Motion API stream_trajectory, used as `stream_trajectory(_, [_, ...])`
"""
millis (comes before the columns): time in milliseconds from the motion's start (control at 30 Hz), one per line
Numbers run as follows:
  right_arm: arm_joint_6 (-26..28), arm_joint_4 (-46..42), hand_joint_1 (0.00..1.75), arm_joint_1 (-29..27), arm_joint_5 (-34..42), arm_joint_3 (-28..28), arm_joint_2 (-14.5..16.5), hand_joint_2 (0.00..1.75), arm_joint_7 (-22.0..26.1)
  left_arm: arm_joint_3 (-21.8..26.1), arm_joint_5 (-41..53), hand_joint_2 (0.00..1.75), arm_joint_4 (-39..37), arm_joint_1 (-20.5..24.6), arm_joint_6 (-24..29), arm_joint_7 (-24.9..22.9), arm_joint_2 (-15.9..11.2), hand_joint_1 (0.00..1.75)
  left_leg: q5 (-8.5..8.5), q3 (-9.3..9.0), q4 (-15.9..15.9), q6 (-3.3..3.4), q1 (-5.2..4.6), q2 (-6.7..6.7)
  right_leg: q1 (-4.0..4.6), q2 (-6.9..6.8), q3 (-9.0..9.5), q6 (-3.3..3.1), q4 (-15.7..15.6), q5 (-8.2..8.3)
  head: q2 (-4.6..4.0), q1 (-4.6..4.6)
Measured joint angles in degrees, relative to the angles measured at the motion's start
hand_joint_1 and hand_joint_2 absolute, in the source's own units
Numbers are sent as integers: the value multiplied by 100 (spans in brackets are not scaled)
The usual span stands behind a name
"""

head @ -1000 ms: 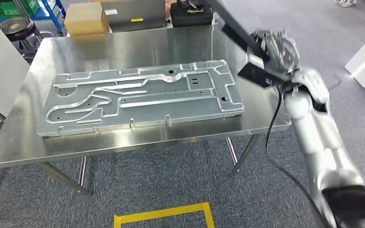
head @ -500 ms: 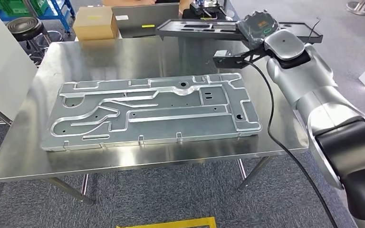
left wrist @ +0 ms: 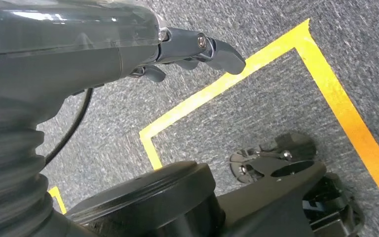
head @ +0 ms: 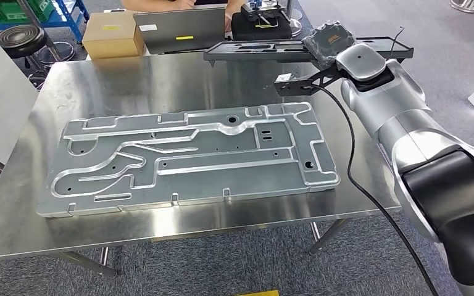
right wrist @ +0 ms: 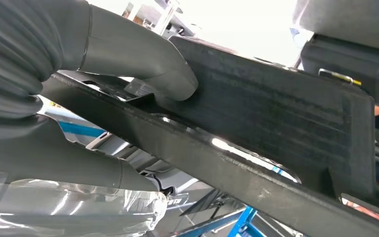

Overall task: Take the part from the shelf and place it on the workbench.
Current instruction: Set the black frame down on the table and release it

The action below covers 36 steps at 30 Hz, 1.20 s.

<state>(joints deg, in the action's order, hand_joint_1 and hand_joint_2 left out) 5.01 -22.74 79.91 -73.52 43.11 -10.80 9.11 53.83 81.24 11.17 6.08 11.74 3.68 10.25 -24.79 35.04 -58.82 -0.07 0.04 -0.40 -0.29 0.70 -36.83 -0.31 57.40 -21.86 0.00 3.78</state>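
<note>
A long, flat black part (head: 265, 48) hangs level over the far edge of the steel workbench (head: 160, 74). My right hand (head: 328, 38) grips it near its middle. In the right wrist view the thumb (right wrist: 143, 59) presses on the part's (right wrist: 276, 123) upper face and the fingers wrap beneath it. A large silver machined plate (head: 191, 154) lies flat across the middle of the workbench, below and in front of the black part. My left hand (left wrist: 197, 49) hangs beside my body over grey carpet, holding nothing, fingers loosely apart.
Behind the bench stand a cardboard box (head: 112, 34), a grey laptop (head: 182, 28) and a black bag (head: 262, 24), with a person's arms (head: 160, 5) at the back. A black stool (head: 18, 37) stands far left. Yellow floor tape (left wrist: 276, 49) runs under my left hand.
My right arm has swung the black part from a steep tilt to level over the bench's far edge. The camera has shifted, so the bench looks nearer.
</note>
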Motion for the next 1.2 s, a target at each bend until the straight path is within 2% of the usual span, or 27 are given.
stream_trajectory(67, [-2,40,175,5,54,5,12,175,-1,-7,-3,175,-1,3,9,7,2,0,5,-21,94,76,-19,1,7,8,-6,68,7,-12,0,0])
stream_trajectory(133, [-1,64,87,16,126,7,15,87,-1,-14,-12,175,-1,12,11,27,7,0,67,-54,115,153,0,4,0,1,-27,137,63,-78,0,0])
stream_trajectory(167, [-1,71,44,33,164,5,17,44,-1,-20,-11,175,-1,18,19,43,9,0,83,-69,139,186,7,8,-3,-7,-90,165,207,-175,0,0])
stream_trajectory(200, [0,76,0,52,203,3,18,0,1,-30,-5,175,-1,23,30,62,11,0,91,-82,157,210,12,12,-10,-16,-216,191,480,-330,0,-1])
stream_trajectory(267, [-3,94,0,81,271,0,20,0,19,-54,16,87,0,28,70,93,11,0,83,-86,156,238,-2,12,-13,-27,-603,233,1285,-674,0,-1])
stream_trajectory(300, [-5,106,0,85,300,-2,20,0,33,-64,25,44,0,27,97,104,11,0,76,-88,151,246,-7,10,-14,-29,-770,244,1603,-762,0,-1])
stream_trajectory(333, [-7,116,0,87,327,-3,20,0,50,-70,27,0,0,26,122,111,11,0,67,-91,143,252,-13,7,-13,-30,-844,245,1719,-741,0,0])
stream_trajectory(367, [-7,123,0,96,352,-7,20,0,63,-75,26,0,0,27,143,116,12,0,55,-97,134,255,-20,4,-10,-32,-798,232,1594,-612,0,0])
stream_trajectory(433, [-7,128,0,147,388,-20,20,0,81,-82,19,0,-1,31,147,113,19,0,19,-119,116,251,-39,-4,11,-35,-423,160,807,-213,0,0])
stream_trajectory(500, [-7,128,0,214,405,-38,23,0,84,-87,10,0,-1,41,128,102,37,0,-16,-122,94,222,-65,-9,48,-43,-101,81,163,-10,0,0])
stream_trajectory(567, [-8,129,0,246,412,-54,29,0,84,-87,-3,0,-1,49,108,96,52,0,-37,-121,92,177,-70,-7,76,-44,-29,37,30,-24,0,0])
stream_trajectory(633, [-9,129,0,253,416,-64,40,0,84,-87,-17,0,0,54,94,92,55,0,-90,-134,74,122,-79,-2,34,-48,27,4,-40,-15,0,-1])
stream_trajectory(667, [-9,129,0,260,420,-67,50,0,83,-87,-23,0,1,58,87,91,57,0,-169,-101,-27,90,-83,0,6,-56,67,-12,-83,-7,0,0])
stream_trajectory(700, [-10,129,0,267,426,-71,61,0,80,-87,-26,0,1,59,84,91,58,0,-302,-11,-245,54,-75,1,-20,-65,103,-26,-121,0,0,1])
stream_trajectory(767, [-16,130,0,276,436,-74,89,0,77,-87,-33,0,2,53,73,91,61,0,-651,341,-986,-22,-15,3,-25,-70,125,-45,-132,-5,0,2])
stream_trajectory(800, [-20,132,0,274,440,-75,101,0,77,-87,-37,0,2,49,69,91,61,0,-773,525,-1341,-58,18,3,-29,-69,124,-46,-128,-9,0,2])
stream_trajectory(833, [-24,133,0,271,442,-75,113,0,77,-87,-40,0,2,45,67,91,60,0,-799,638,-1538,-90,47,4,-37,-68,124,-40,-120,-15,0,2])
stream_trajectory(867, [-28,135,0,269,444,-76,120,0,76,-87,-41,0,2,44,66,91,59,0,-713,643,-1515,-121,74,5,-49,-65,124,-26,-106,-24,0,2])
stream_trajectory(900, [-31,136,0,269,445,-77,126,0,76,-87,-42,0,2,44,65,92,59,0,-521,522,-1242,-149,101,7,-67,-63,125,-2,-81,-40,0,2])
stream_trajectory(967, [-33,137,0,276,446,-82,135,0,74,-87,-42,0,1,45,65,94,61,0,-144,133,-440,-183,137,7,-87,-56,114,71,2,-91,0,2])
stream_trajectory(1000, [-34,138,0,280,446,-86,139,0,72,-87,-42,0,1,45,65,95,62,0,-44,-5,-157,-163,142,-1,-85,-49,100,112,41,-110,0,2])
stream_trajectory(1033, [-36,138,0,283,447,-90,141,0,69,-87,-42,0,0,43,65,96,63,0,-22,-66,-25,-128,135,-9,-79,-43,88,148,65,-119,0,1])
stream_trajectory(1133, [-46,139,0,289,467,-107,140,0,66,-85,-44,0,0,43,63,104,64,0,-11,-55,-6,19,112,-18,-94,-33,76,250,66,-113,0,0])
stream_trajectory(1200, [-57,140,0,308,490,-137,133,0,65,-85,-44,0,-1,44,63,116,65,0,24,-55,21,100,120,-11,-106,-41,-33,297,319,-300,0,0])
